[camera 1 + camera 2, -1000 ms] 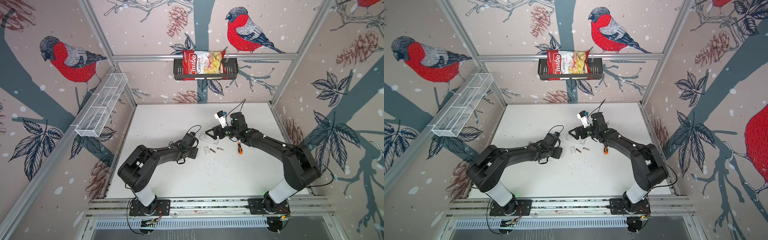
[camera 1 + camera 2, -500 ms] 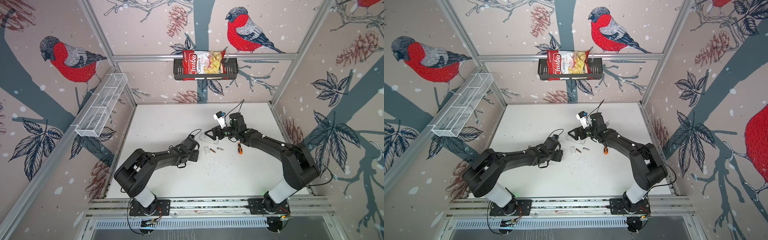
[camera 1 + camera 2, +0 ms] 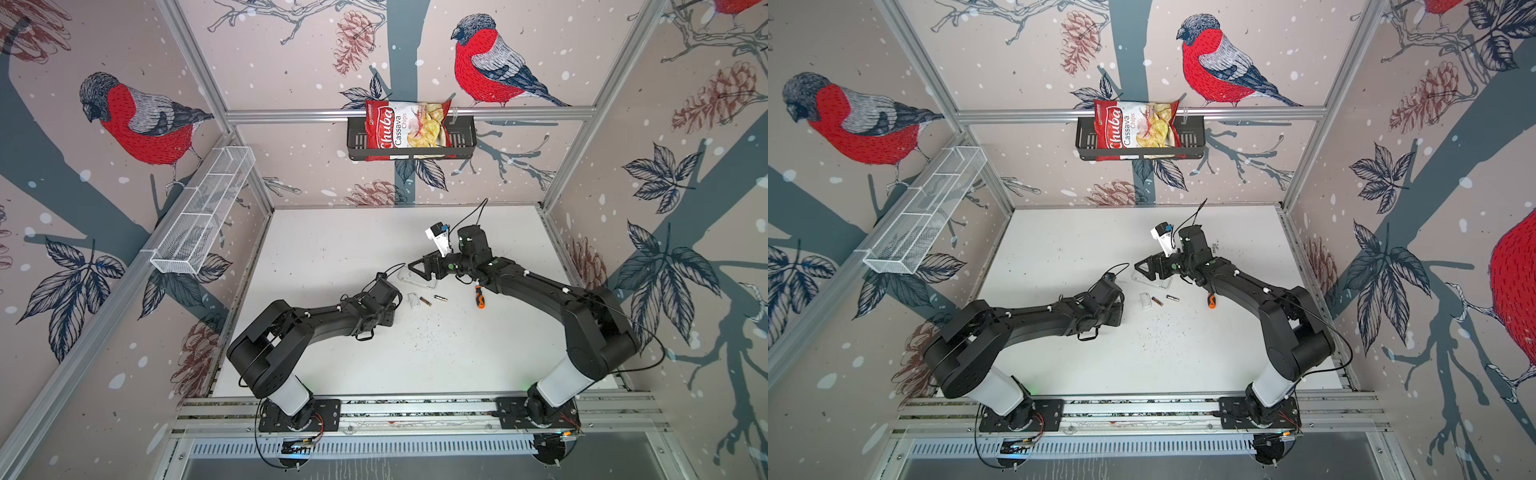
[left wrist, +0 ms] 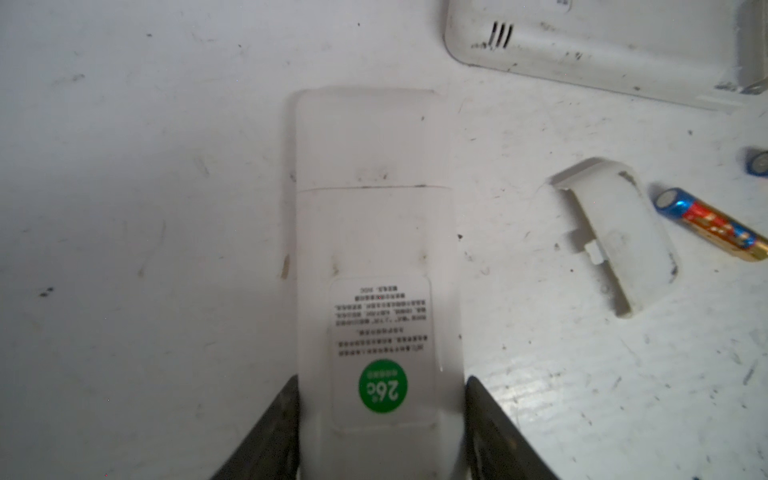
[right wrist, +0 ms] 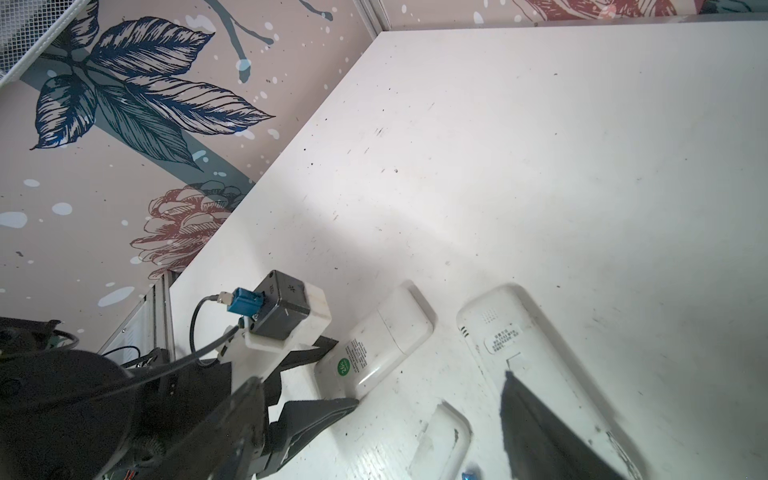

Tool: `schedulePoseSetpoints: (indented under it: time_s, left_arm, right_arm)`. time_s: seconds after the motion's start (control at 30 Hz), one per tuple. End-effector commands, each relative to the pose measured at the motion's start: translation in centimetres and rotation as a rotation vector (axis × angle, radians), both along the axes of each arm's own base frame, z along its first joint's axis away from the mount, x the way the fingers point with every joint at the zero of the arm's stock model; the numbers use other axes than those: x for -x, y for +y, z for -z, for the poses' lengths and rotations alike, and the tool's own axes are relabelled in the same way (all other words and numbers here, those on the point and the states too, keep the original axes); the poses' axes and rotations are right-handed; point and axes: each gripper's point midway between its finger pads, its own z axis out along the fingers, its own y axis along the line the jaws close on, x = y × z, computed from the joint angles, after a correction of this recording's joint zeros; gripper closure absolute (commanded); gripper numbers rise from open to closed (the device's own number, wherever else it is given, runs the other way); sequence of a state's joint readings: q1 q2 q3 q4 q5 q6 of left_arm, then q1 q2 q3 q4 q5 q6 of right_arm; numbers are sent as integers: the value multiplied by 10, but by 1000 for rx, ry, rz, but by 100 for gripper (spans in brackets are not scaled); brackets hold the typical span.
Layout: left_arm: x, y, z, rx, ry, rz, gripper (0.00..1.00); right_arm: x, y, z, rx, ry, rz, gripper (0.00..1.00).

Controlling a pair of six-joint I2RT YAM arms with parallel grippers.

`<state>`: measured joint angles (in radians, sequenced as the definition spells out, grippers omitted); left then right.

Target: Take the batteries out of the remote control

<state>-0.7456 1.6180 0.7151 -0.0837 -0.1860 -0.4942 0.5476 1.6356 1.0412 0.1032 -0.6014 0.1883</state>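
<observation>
Left claw (image 4: 380, 382) against both sides of white remote (image 4: 374, 232), fingertips (image 4: 286, 411) blurred.

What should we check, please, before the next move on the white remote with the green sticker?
1. Left gripper closed on the white rectangular plastic remote with round green sticker: ok, fingers touch both sides.
2. Its battery cover removed: not ok, shut.
3. Right gripper open: ok.
4. Two loose cylindrical batteries clear of the grip: ok.
5. Batteries inside it: cannot tell.
</observation>
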Motion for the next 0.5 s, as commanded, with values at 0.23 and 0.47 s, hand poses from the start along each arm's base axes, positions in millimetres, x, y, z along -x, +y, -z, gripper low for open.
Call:
schedulePoseSetpoints:
  time_s: [0.23, 0.47]
  left_arm:
    - [32, 0, -4, -21, 133, 133, 61]
    - [-10, -39, -63, -33, -52, 360, 62]
  right_arm:
    - [-26, -16, 25, 57, 104, 102, 18]
    - [-39, -26, 32, 81, 137, 166, 26]
